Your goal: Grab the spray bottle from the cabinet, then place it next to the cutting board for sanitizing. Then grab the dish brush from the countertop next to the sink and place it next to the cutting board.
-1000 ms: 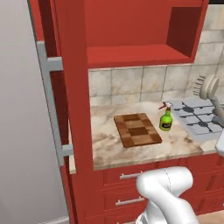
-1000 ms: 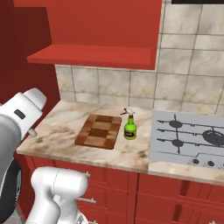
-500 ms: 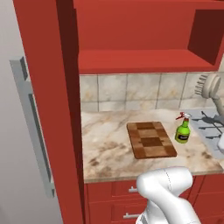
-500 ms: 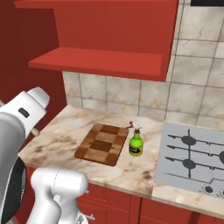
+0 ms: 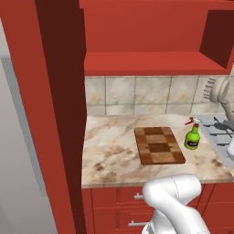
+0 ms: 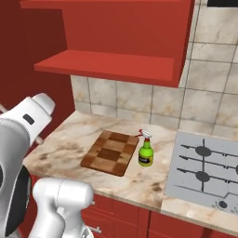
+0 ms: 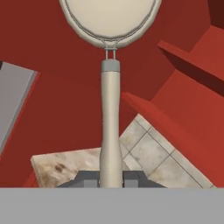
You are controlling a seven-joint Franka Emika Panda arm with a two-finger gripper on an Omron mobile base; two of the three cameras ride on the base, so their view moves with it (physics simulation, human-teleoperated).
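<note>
— Brush status first: where does the dish brush [image 7: 110, 113] sit against the pincer [image 7: 110, 178]?

— In the hand view the slim beige handle runs straight up from between the two dark fingertips [image 7: 89, 179], which are pinched on its lower end. The round head is at the far end of the handle, at the top of that view, its flat pale face toward the camera.

— So the pincer is pressed together on it?

— Yes, clamped on the handle, with the brush held off the desk.

— And the cutting board [image 5: 159, 145]?

— It lies flat on the marbled desk [image 5: 109, 151], roughly midway across the slab, a checkered reddish-brown rectangle. In the hand view a corner of the desk and the tiled wall show past the handle, well below the brush.

— The spray bottle [image 5: 192, 135]?

— Upright on the desk just beside the board, on the side toward the hob [image 6: 205, 169]. Green body, red trigger at the top. In the right base view it stands near the board's far right corner, close to it; I cannot tell whether they touch.

— Anything else around the board?

— The grey hob with its dark burners lies past the bottle. A red open shelf [image 6: 111, 65] hangs over the desk above the tiles, and a tall red panel [image 5: 59, 114] rises at the desk's left end.

— Does anything stand on the board?

— Its top is bare.
</note>
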